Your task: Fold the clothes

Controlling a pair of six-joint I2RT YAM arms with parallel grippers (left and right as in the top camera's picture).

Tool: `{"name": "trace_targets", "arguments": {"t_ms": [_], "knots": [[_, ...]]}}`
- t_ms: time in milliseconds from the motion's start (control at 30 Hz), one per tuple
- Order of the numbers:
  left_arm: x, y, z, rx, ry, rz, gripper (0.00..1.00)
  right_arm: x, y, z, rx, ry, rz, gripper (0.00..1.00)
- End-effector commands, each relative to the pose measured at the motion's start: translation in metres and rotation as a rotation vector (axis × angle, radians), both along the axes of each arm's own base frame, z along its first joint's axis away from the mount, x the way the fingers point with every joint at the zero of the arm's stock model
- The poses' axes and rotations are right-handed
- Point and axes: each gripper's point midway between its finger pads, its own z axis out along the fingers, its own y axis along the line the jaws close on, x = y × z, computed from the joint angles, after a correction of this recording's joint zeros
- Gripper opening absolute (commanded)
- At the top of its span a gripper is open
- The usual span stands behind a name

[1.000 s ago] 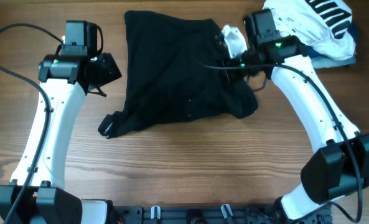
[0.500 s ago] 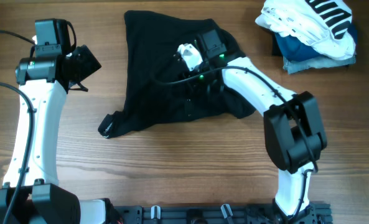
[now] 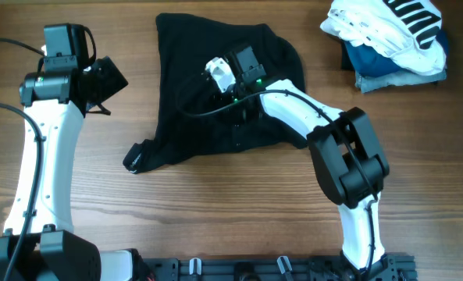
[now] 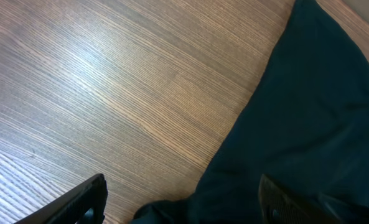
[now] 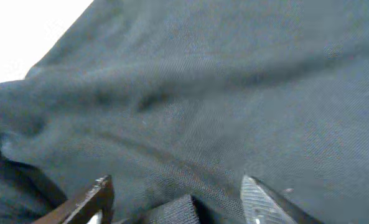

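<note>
One black garment [image 3: 192, 109] lies spread and rumpled on the table [image 3: 239, 203], at the middle of its far half, with one narrow corner trailing toward the near left. Two more garments sit piled at the far right corner, well apart from it: a white striped garment [image 3: 387, 27] on top of a blue garment [image 3: 391, 76]. Of the two arms, the right one reaches across onto the black cloth. The right gripper [image 5: 177, 190] is down over the fabric with its two fingers spread wide. The left gripper [image 4: 183, 186] hangs beside the garment's left edge, jaws wide and empty, above bare wood.
</note>
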Motion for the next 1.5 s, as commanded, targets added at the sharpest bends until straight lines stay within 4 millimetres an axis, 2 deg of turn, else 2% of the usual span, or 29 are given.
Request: {"name": "trace_targets", "arguments": {"t_ms": [0, 100, 133, 167, 233, 400, 533, 600, 633, 733, 767, 867, 900, 967, 1000, 1033, 1100, 1200, 1267, 1333, 1467], "knots": [[-0.002, 0.0, 0.004, -0.011, -0.012, 0.009, 0.78, -0.007, -0.001, -0.018, -0.006, 0.051, 0.017, 0.57], [-0.002, 0.0, 0.003, -0.011, -0.011, 0.008, 0.78, -0.009, -0.003, -0.018, -0.011, 0.062, 0.013, 0.44], [-0.002, 0.0, 0.004, -0.011, -0.012, 0.008, 0.79, -0.009, -0.003, -0.016, -0.009, 0.062, 0.011, 0.33], [-0.002, 0.0, 0.004, -0.011, -0.012, 0.009, 0.79, -0.008, -0.003, -0.014, -0.008, 0.061, 0.01, 0.16], [-0.002, 0.0, 0.004, -0.011, -0.012, 0.009, 0.79, -0.009, -0.003, -0.007, -0.003, 0.059, 0.003, 0.12], [-0.001, 0.0, 0.004, -0.011, -0.015, 0.009, 0.78, -0.011, -0.005, 0.046, 0.034, 0.017, -0.017, 0.04], [-0.001, 0.0, 0.004, -0.011, -0.017, 0.008, 0.78, -0.035, -0.019, 0.083, 0.031, 0.084, -0.068, 0.04], [0.001, 0.001, 0.005, -0.01, -0.024, 0.009, 0.79, -0.059, -0.032, 0.103, 0.013, 0.161, -0.112, 0.05], [0.002, 0.001, 0.006, -0.01, -0.03, 0.009, 0.79, -0.071, -0.038, 0.107, -0.007, 0.195, -0.117, 0.04], [0.004, 0.001, 0.007, -0.009, -0.04, 0.009, 0.79, -0.11, -0.052, 0.108, -0.077, 0.324, -0.112, 0.04], [0.005, 0.001, 0.008, -0.008, -0.044, 0.008, 0.8, -0.129, -0.054, 0.107, -0.099, 0.39, -0.096, 0.04], [0.007, 0.001, 0.009, -0.008, -0.053, 0.008, 0.8, -0.179, -0.046, 0.107, -0.15, 0.547, -0.047, 0.04], [0.007, 0.001, 0.009, -0.007, -0.056, 0.009, 0.81, -0.203, -0.038, 0.106, -0.195, 0.59, -0.03, 0.04], [0.007, 0.001, 0.009, -0.007, -0.056, 0.008, 0.81, -0.223, -0.026, 0.106, -0.222, 0.618, -0.022, 0.05], [0.007, 0.001, 0.009, -0.007, -0.056, 0.008, 0.82, -0.233, -0.02, 0.106, -0.234, 0.631, -0.023, 0.12], [0.007, 0.001, 0.009, -0.007, -0.056, 0.008, 0.84, -0.239, -0.017, 0.106, -0.244, 0.642, -0.023, 0.24], [0.007, 0.002, 0.009, -0.004, -0.056, 0.005, 0.85, -0.246, -0.017, 0.106, -0.259, 0.655, -0.022, 0.4], [0.007, 0.001, 0.009, -0.005, -0.056, 0.006, 0.86, -0.246, -0.016, 0.116, -0.231, 0.632, -0.018, 0.56], [0.007, 0.001, 0.009, -0.005, -0.056, 0.006, 0.86, -0.233, -0.017, 0.121, -0.216, 0.562, -0.044, 0.65], [0.007, 0.001, 0.009, -0.006, -0.054, 0.005, 0.85, -0.2, -0.029, 0.127, -0.204, 0.453, -0.156, 0.75], [-0.002, -0.013, 0.0, -0.072, -0.003, -0.037, 0.85, -0.129, -0.06, 0.134, -0.137, 0.319, -0.325, 0.79]]}}
